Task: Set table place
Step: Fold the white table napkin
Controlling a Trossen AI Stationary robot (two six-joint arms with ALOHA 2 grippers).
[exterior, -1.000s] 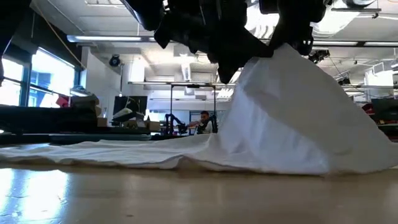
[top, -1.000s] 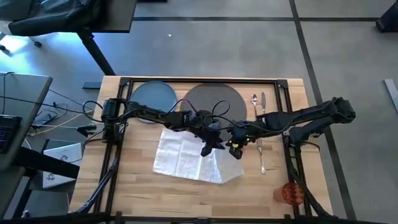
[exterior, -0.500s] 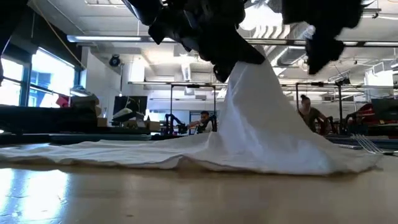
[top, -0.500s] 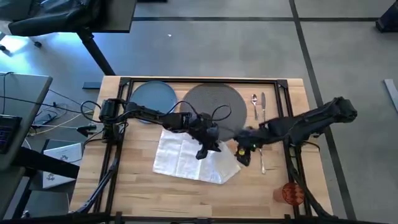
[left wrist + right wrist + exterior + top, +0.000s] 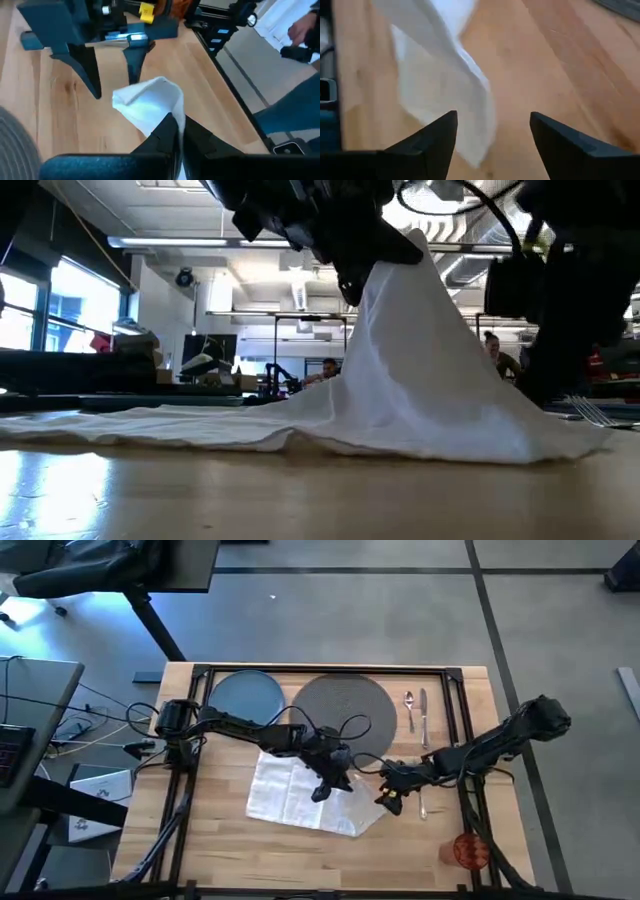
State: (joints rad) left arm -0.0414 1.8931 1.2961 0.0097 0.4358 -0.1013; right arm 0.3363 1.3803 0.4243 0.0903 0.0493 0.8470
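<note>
White napkin (image 5: 305, 795) lies mid-tabletop (image 5: 230, 845), one corner pulled up into a peak by your left gripper (image 5: 328, 787), which is pinched tight on the cloth. Your right gripper (image 5: 391, 799) sits just beside that raised fold, fingers spread and holding nothing. Behind them you have the grey woven mat (image 5: 345, 708), the blue plate (image 5: 243, 695), the spoon (image 5: 409, 706) and the knife (image 5: 424, 710).
</note>
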